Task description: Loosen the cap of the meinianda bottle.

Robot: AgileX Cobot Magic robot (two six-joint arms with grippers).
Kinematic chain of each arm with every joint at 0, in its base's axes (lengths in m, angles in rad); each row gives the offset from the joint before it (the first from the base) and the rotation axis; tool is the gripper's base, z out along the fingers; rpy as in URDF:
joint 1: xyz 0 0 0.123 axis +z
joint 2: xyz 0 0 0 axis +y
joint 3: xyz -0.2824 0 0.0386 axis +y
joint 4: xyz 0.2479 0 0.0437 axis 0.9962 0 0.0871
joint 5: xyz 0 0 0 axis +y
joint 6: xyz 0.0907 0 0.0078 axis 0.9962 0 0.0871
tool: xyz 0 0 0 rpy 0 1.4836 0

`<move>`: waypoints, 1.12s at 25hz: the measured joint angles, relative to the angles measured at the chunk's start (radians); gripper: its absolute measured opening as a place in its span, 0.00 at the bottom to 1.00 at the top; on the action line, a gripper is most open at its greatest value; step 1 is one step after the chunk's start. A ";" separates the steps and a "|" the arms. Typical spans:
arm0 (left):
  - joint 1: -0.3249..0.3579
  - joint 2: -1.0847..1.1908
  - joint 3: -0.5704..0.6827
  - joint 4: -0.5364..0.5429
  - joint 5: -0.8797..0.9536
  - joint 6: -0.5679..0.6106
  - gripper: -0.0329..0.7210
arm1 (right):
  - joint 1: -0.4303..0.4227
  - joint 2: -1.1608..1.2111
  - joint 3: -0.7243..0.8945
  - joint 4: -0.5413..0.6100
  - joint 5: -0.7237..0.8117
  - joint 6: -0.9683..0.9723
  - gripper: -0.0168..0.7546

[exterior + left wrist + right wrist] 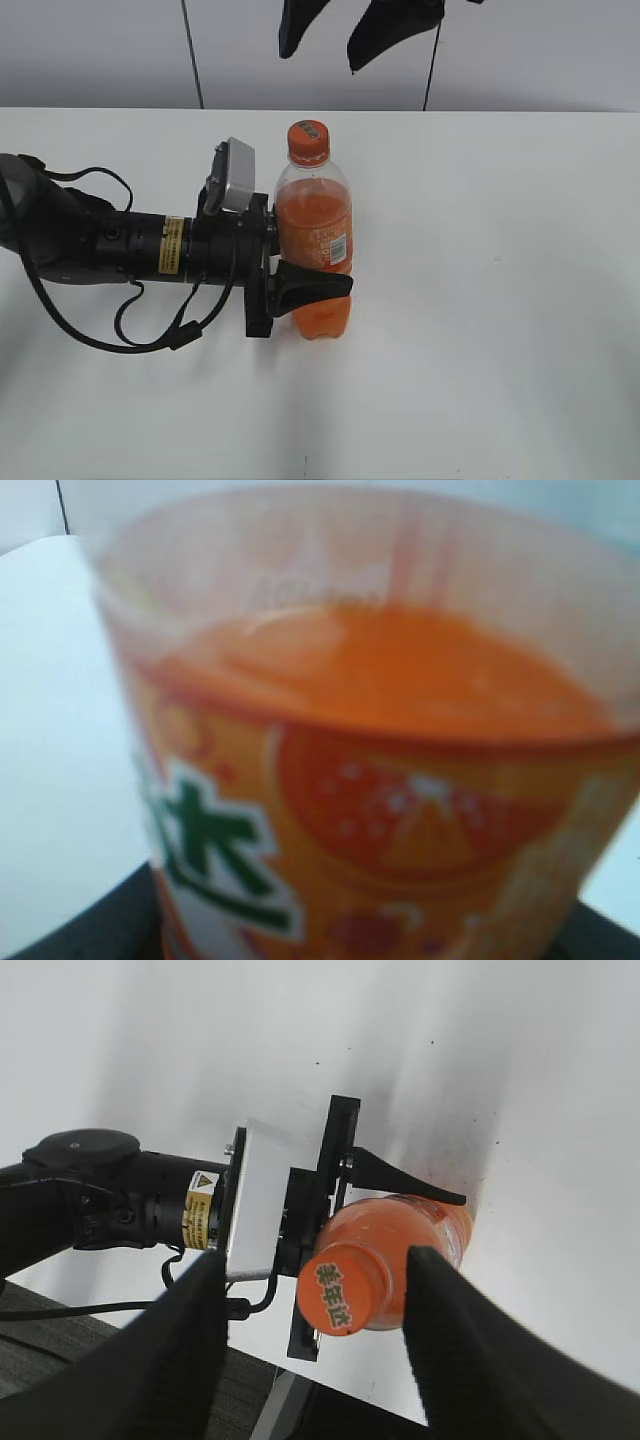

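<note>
- Looking down from the right wrist, the right gripper (pixel 315 1345) hangs above the cap (pixel 335 1295) with its jaws spread wide, one dark finger on each side of the cap and neither touching it.
- From that pincer the cap lies straight below, roughly centred in the gap, perhaps slightly nearer one finger, so the coming move is, I judge, a straight descent along the bottle's own axis followed by a closing of the jaws on the ribbed edge.
- Standing upright on the white table (pixel 500 350), the meinianda bottle (pixel 315 240) has its long axis vertical, cap at the top, label facing partly toward the exterior camera.
- Lower down, the left gripper (pixel 300 285) reaches in horizontally from the left and clamps the bottle's body around the label and waist; one black finger crosses the front of the bottle, the other is hidden behind it.
- The left wrist view is filled by the blurred label and the drink level, which fits a close grip on the body.
- For the cap the right arm is the nearer one; the left is already occupied as the brace against twisting.
- In the exterior view only the dark lower parts of the right gripper show at the top edge, well above the cap.
</note>
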 joint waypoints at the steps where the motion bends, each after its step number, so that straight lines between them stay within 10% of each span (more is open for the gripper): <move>1: 0.000 0.000 0.000 0.000 0.000 0.000 0.59 | 0.000 -0.002 0.001 -0.005 0.000 0.013 0.57; 28: -0.001 0.000 0.000 -0.003 0.002 0.000 0.59 | 0.058 0.066 0.064 -0.062 0.000 0.175 0.57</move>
